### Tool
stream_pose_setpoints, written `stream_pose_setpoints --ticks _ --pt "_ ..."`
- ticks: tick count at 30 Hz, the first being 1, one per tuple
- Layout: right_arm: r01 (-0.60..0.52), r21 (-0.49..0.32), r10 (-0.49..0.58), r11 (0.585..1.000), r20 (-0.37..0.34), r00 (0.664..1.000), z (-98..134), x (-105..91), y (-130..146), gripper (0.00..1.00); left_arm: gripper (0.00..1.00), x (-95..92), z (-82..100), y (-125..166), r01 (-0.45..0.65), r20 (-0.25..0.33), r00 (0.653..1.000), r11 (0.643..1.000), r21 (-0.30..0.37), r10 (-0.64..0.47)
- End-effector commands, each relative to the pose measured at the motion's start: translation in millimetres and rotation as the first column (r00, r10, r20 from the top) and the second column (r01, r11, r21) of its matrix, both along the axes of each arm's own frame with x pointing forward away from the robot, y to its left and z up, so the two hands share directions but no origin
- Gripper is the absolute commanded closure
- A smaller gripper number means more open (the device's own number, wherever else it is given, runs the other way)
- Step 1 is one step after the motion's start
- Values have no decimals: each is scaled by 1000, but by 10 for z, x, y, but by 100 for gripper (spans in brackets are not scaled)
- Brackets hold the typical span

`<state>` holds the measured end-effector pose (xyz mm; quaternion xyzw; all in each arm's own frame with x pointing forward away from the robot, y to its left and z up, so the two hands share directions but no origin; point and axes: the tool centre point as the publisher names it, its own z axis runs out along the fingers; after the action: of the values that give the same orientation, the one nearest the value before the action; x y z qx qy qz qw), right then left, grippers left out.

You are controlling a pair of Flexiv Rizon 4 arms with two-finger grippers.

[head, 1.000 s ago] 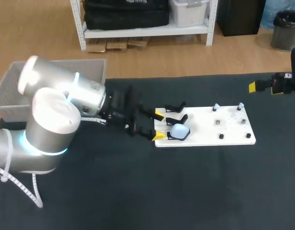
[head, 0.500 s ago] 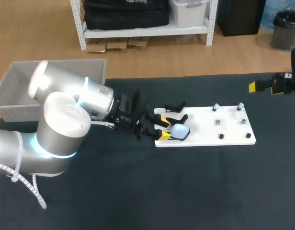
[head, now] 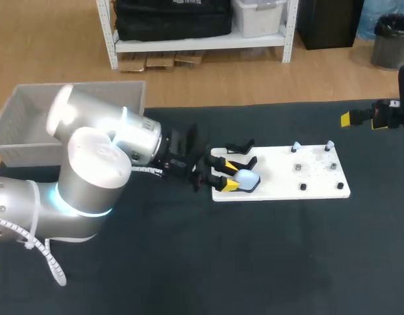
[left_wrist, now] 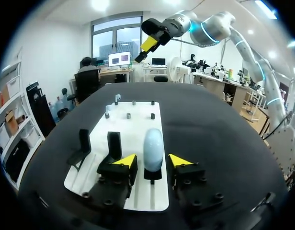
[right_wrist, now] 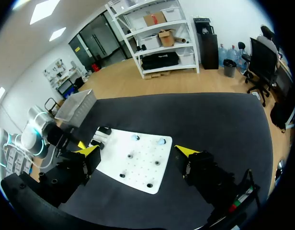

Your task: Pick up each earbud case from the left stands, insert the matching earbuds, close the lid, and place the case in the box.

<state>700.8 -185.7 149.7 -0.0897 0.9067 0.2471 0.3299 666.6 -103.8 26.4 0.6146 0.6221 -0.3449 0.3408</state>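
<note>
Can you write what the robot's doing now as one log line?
left gripper: jaws open, earbud case between them, not gripped | right gripper: open, empty, apart from white board

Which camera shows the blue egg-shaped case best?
The left wrist view: the case stands large and close between the left tool's tips. The head view shows it small; the right wrist view doesn't show it clearly.

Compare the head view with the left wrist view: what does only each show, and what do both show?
Only the head view: the grey box at the far left. Only the left wrist view: gaps on both sides between the open left jaws and the upright case. Both: the case, the black stands and the white board.
</note>
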Motion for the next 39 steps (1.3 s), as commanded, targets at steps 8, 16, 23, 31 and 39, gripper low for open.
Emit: stream_pose_setpoints --ticks 8,16,23,31,39 --pt "0 -1 0 1000 0 1000 -1 1 -2 0 64 -32 -75 -87 -7 -8 1000 1000 -22 6" --pt "0 -1 0 1000 0 1000 -1 1 -2 0 63 -50 -116 -90 -28 -35 999 998 -49 27" --pt "0 -1 0 1000 0 1000 -1 1 -2 0 67 -47 -131 -81 -49 -47 998 996 -72 45" --pt "0 -1 0 1000 0 1000 -1 1 -2 0 68 -47 -141 -99 -44 -42 998 996 -79 41" --pt "0 -1 0 1000 0 1000 -1 1 -2 0 68 -13 -126 -129 -44 -30 999 995 -90 41"
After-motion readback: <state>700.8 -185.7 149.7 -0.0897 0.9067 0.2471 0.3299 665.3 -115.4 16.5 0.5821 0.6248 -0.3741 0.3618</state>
